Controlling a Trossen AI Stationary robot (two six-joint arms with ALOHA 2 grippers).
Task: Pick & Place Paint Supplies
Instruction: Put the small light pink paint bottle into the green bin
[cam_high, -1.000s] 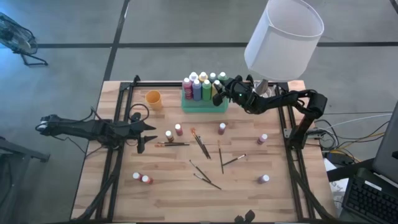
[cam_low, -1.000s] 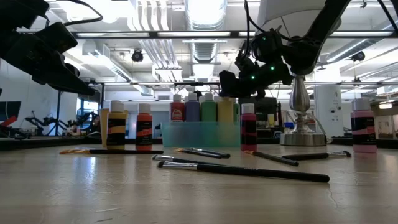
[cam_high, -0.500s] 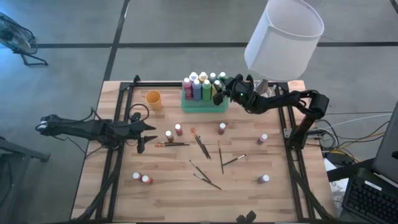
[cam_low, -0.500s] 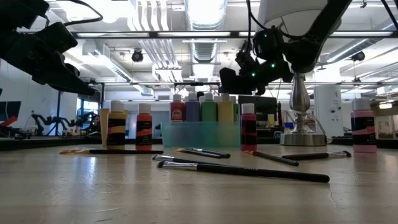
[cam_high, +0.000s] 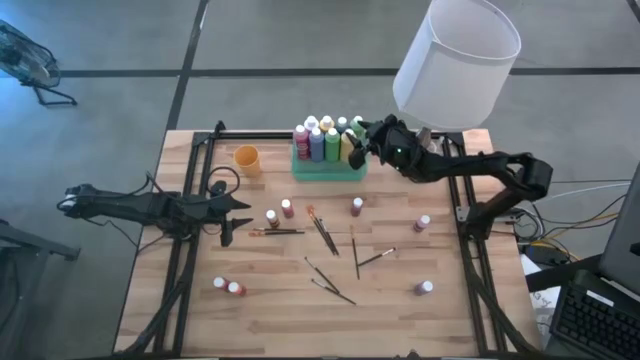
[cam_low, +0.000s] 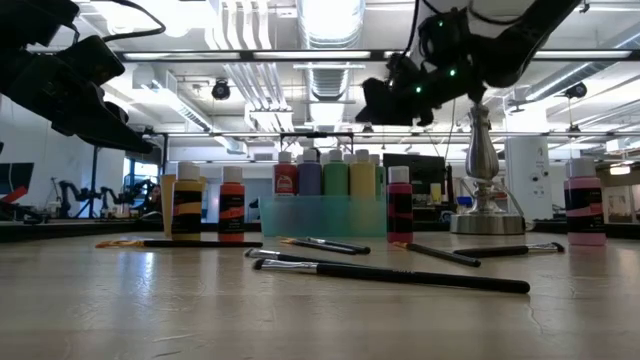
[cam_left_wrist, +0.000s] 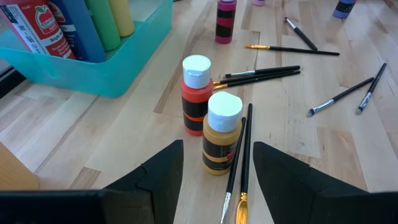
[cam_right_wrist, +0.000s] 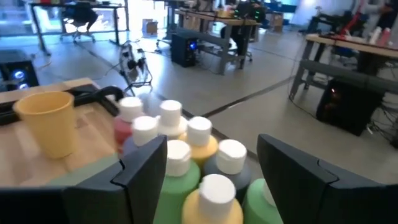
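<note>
- Eight paint bottles (cam_high: 325, 140) are packed upright in the green tray (cam_high: 328, 170) at the far middle of the surface (cam_high: 270, 300); their pale caps are seen close up in the right wrist view (cam_right_wrist: 186, 155).
- More bottles are scattered upright over the surface: an orange bottle (cam_left_wrist: 195, 94) and an ochre bottle (cam_left_wrist: 221, 132) stand just beside each other, a red-and-black bottle (cam_left_wrist: 226, 20) stands beyond them, two stand together near the front left (cam_high: 227, 286), and a pink one and a blue one stand toward the right side.
- Several brushes (cam_high: 322, 232) lie flat in the middle of the surface, some crossing; two brushes (cam_left_wrist: 239, 163) lie just beside the ochre bottle.
- The right claw (cam_high: 366, 139) is held above the right end of the tray, over the bottles there; its fingers (cam_right_wrist: 140, 174) are spread, and nothing is pinched between them.
- The left claw (cam_high: 232, 218) is poised above the left middle of the surface, near the orange and ochre bottles; its fingers (cam_left_wrist: 155, 177) are spread and point toward the ochre bottle, with nothing gripped.
- An orange cup (cam_high: 247, 159) stands to the left of the tray.
- A lamp (cam_high: 455, 65) with a white shade stands at the far right corner of the surface.
</note>
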